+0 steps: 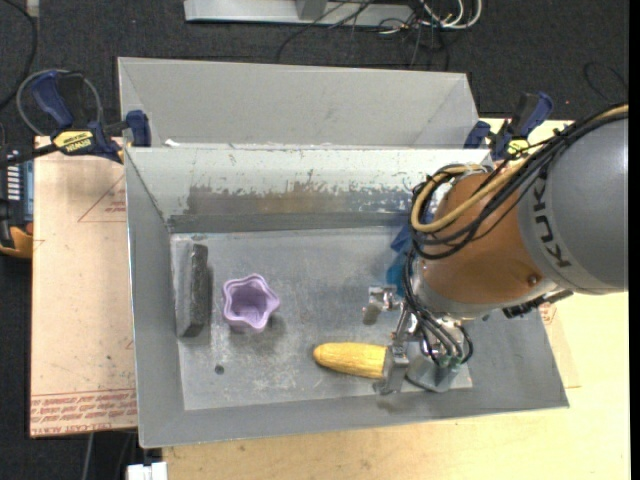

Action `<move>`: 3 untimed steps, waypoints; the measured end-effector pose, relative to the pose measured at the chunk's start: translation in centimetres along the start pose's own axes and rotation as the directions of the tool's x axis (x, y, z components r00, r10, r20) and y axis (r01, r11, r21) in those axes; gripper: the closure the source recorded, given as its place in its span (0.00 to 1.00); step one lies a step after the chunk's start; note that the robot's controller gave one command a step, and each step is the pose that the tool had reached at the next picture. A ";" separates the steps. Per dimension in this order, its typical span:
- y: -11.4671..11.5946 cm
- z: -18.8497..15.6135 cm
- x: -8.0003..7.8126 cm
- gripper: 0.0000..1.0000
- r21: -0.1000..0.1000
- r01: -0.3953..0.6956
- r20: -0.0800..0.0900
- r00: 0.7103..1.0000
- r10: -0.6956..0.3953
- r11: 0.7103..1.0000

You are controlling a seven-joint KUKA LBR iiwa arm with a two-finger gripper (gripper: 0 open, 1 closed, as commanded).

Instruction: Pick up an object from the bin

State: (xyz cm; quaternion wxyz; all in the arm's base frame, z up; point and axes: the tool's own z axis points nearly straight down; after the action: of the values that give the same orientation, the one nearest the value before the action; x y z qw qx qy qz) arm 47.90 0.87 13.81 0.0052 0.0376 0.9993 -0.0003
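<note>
The gripper point(386, 342) hangs at the right end of a yellow corn-cob-shaped toy point(348, 359). Its two metal fingers point(377, 304) are spread apart, one above the cob's right tip and the other just below that tip. Whether either finger touches the cob cannot be told. The cob is not pinched.

The grey arm casing up-right of the cob bears the letters "KUK".

The cob lies flat on the floor of the bin point(300, 258). Its long axis runs left to right, and its rounded left end points away from the gripper. A purple star-rimmed cup point(248, 303) stands up-left of the cob, with a dark grey block point(193, 288) further left.
</note>
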 end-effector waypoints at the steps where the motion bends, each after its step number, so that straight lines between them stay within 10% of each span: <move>1: 1.1 1.8 -0.6 0.00 -0.002 -0.008 -0.008 1.000 0.008 1.000; 2: 1.6 6.8 -0.8 0.00 -0.003 -0.051 0.006 0.999 0.051 0.999; 3: 1.4 6.8 -0.6 1.00 -0.004 -0.106 0.001 0.994 0.106 0.994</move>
State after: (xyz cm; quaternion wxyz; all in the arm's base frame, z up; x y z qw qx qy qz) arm 48.64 2.21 7.02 0.0059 0.0903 0.9959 0.0022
